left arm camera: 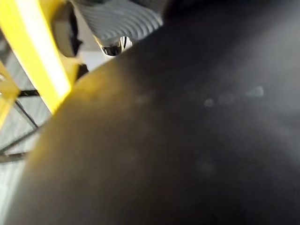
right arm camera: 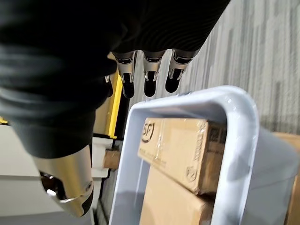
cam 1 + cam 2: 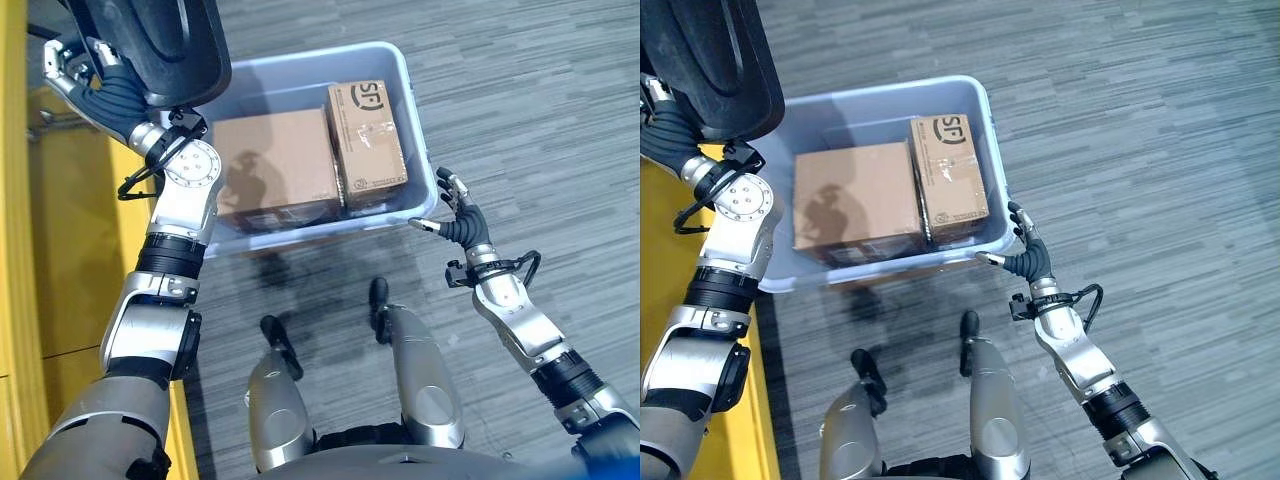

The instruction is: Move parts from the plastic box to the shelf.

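Note:
A pale blue plastic box [image 3: 420, 150] stands on brown cardboard with two cardboard boxes in it, a wide one [image 3: 275, 165] and a narrower one [image 3: 367, 130] to its right. My left hand [image 3: 65, 65] is raised at the far left, its fingers curled on the edge of a large black part [image 3: 150, 50] held over the box's left end, beside the yellow shelf [image 3: 15, 250]. That black part [image 1: 187, 140] lies close against the left wrist view. My right hand [image 3: 455, 210] hangs open just off the box's near right corner, touching nothing; its fingers [image 2: 145, 75] are straight.
The yellow shelf frame [image 1: 33, 51] runs along the left side, close to my left arm. Grey striped carpet [image 3: 540, 100] spreads to the right of the box and beyond it.

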Controlling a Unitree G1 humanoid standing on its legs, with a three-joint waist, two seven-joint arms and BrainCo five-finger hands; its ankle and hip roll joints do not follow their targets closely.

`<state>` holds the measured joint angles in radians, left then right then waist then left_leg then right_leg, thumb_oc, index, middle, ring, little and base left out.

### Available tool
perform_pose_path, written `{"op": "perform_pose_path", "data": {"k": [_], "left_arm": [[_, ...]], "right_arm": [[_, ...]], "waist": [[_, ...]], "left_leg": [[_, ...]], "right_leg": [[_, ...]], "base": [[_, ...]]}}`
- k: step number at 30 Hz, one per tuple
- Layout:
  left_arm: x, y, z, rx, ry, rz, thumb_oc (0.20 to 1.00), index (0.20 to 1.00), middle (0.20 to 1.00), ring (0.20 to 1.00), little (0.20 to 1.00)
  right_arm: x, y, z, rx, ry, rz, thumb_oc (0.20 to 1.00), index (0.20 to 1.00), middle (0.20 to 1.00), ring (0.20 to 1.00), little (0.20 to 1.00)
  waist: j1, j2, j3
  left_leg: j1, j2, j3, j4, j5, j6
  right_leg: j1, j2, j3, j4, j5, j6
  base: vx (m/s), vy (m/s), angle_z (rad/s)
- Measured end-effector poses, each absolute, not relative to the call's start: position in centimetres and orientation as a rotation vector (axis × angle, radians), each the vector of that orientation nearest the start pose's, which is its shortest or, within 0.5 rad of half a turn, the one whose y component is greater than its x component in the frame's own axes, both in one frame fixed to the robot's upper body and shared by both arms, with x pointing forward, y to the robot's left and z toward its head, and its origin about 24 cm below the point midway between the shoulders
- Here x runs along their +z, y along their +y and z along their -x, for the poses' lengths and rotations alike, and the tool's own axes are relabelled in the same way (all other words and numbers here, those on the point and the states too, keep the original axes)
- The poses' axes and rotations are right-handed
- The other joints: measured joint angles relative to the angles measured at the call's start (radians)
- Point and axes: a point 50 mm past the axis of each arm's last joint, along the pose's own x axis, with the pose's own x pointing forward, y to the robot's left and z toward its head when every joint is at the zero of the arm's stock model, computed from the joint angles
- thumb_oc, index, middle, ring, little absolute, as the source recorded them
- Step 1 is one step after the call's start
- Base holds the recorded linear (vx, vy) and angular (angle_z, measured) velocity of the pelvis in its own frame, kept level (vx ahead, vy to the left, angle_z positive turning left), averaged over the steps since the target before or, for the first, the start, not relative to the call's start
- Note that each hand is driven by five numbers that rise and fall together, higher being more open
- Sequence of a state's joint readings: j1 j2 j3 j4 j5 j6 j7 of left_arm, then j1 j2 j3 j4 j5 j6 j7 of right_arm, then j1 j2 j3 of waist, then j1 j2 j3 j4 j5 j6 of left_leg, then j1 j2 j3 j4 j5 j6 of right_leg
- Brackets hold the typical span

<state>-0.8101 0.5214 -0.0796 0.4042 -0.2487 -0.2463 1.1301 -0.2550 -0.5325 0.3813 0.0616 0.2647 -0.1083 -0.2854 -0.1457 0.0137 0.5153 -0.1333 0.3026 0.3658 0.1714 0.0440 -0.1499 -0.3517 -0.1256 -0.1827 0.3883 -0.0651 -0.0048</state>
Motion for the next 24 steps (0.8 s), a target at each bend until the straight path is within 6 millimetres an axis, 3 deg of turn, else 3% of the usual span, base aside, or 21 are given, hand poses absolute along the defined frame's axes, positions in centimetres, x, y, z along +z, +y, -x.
{"op": "perform_pose_path", "data": {"k": [3,5,6,9,12,18,24], "left_arm": [[21.6,23.9,-33.1,0.903,-0.646,0.146,0.200,0.200,0.200,0.200,0.200],[18.0,22.8,-32.2,0.832,-0.539,0.178,0.200,0.200,0.200,0.200,0.200],[14.7,22.0,-30.9,0.773,-0.431,0.233,0.200,0.200,0.200,0.200,0.200],[10.4,21.1,-29.1,0.737,-0.269,0.293,0.200,0.200,0.200,0.200,0.200],[7.0,20.9,-27.3,0.679,-0.148,0.254,0.200,0.200,0.200,0.200,0.200],[5.1,19.1,-26.5,0.459,-0.068,0.156,0.200,0.200,0.200,0.200,0.200],[4.7,19.2,-26.1,0.415,-0.045,0.134,0.200,0.200,0.200,0.200,0.200]], "right_arm": [[8.1,-16.6,-28.2,0.121,-0.157,0.279,1.000,1.000,1.000,1.000,1.000],[7.3,-16.7,-27.7,0.138,-0.131,0.289,1.000,1.000,1.000,1.000,1.000],[6.9,-16.6,-27.4,0.151,-0.123,0.308,1.000,1.000,1.000,1.000,1.000],[6.2,-16.4,-26.8,0.171,-0.098,0.307,1.000,1.000,1.000,1.000,1.000],[5.9,-15.8,-26.7,0.207,-0.090,0.286,1.000,1.000,1.000,1.000,1.000],[5.0,-15.0,-26.1,0.256,-0.054,0.228,1.000,1.000,1.000,1.000,1.000],[4.9,-14.3,-26.0,0.260,-0.052,0.189,1.000,1.000,1.000,1.000,1.000]], "waist": [[0.002,0.043,-0.020],[0.018,0.070,-0.038],[0.048,0.086,-0.055],[0.092,0.093,-0.064],[0.160,0.068,-0.121],[0.207,0.010,-0.196],[0.248,-0.018,-0.225]], "left_leg": [[0.038,-0.019,-0.002,-0.045,0.010,0.010],[0.065,-0.035,-0.014,-0.068,0.014,0.015],[0.069,-0.046,-0.023,-0.079,0.015,0.021],[0.098,-0.060,-0.050,-0.103,0.021,0.029],[0.098,-0.083,-0.083,-0.119,0.020,0.047],[0.119,-0.103,-0.122,-0.118,0.011,0.062],[0.120,-0.147,-0.138,-0.116,0.001,0.075]], "right_leg": [[0.050,-0.014,-0.020,-0.042,0.021,0.008],[0.089,-0.022,-0.033,-0.069,0.027,0.019],[0.107,-0.034,-0.046,-0.085,0.032,0.025],[0.159,-0.044,-0.073,-0.112,0.035,0.035],[0.190,-0.065,-0.098,-0.143,0.037,0.055],[0.286,-0.071,-0.140,-0.237,0.076,0.076],[0.328,-0.101,-0.158,-0.298,0.112,0.101]], "base": [[-0.01,0.111,0.15],[-0.06,0.124,0.29],[0.01,0.114,0.30],[0.02,0.081,0.32],[0.03,0.088,0.42],[0.04,0.109,0.20],[-0.04,0.195,0.11]]}}
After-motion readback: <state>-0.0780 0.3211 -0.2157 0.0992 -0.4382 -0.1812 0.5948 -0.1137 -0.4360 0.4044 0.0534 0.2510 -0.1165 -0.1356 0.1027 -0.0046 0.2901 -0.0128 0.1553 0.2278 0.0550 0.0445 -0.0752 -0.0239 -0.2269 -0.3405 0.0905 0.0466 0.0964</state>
